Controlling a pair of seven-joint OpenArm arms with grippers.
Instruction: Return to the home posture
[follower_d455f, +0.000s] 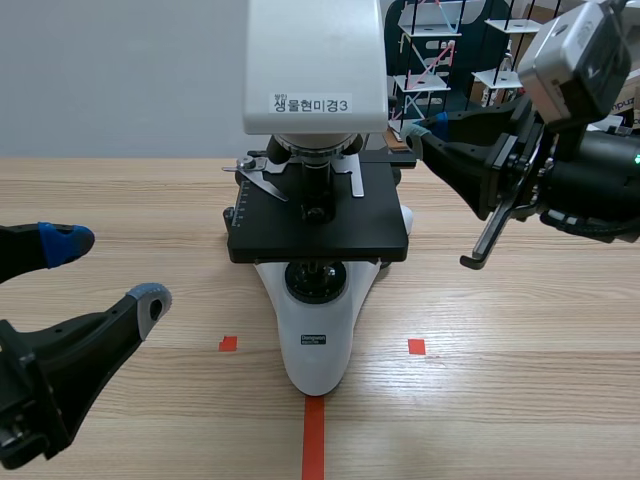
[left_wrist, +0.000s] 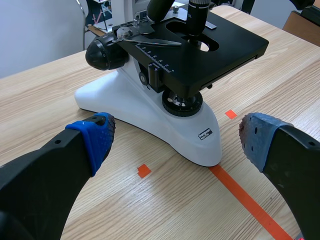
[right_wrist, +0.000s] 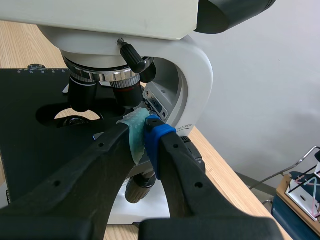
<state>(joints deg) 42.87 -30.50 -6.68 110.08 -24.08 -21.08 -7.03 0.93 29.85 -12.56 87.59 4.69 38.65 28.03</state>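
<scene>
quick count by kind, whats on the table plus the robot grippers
White-and-black microscope with a black stage: 1
Black two-fingered grippers: 2 (left gripper open, right gripper shut)
Total: 3

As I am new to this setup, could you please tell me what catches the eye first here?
A white-and-black microscope stands at the middle of the wooden table. The left tool sits open, low, near its base; the right tool, pads pressed together, is raised beside the microscope's curved arm.
</scene>
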